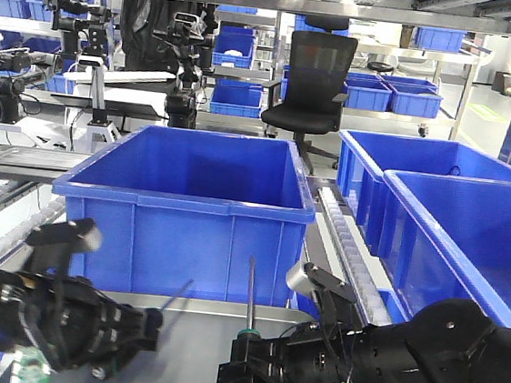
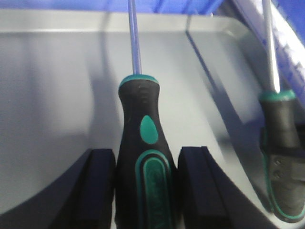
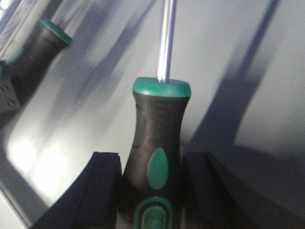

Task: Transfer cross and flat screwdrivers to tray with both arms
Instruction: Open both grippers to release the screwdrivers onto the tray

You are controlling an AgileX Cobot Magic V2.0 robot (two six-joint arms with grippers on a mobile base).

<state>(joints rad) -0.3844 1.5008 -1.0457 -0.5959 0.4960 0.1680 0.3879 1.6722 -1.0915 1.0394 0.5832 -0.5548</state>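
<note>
Both arms hang low over the grey tray [image 1: 198, 346], each with one screwdriver. My left gripper [image 1: 136, 330] is shut on a black-and-green screwdriver handle [image 2: 145, 143]; its fingers [image 2: 100, 186] press both sides and the thin shaft [image 1: 176, 297] points forward over the tray floor [image 2: 52, 95]. My right gripper [image 1: 246, 364] is shut on the other screwdriver [image 3: 159, 138], whose shaft [image 1: 249, 291] stands nearly upright. Each wrist view also shows the neighbouring screwdriver, at the right edge [image 2: 281, 157] and upper left [image 3: 45, 40]. Which one is cross or flat I cannot tell.
A deep blue bin [image 1: 185, 212] stands right behind the tray. More blue bins [image 1: 445, 211] line the right side past a roller conveyor [image 1: 350, 247]. An office chair [image 1: 312, 88] and shelving with other arms stand at the back.
</note>
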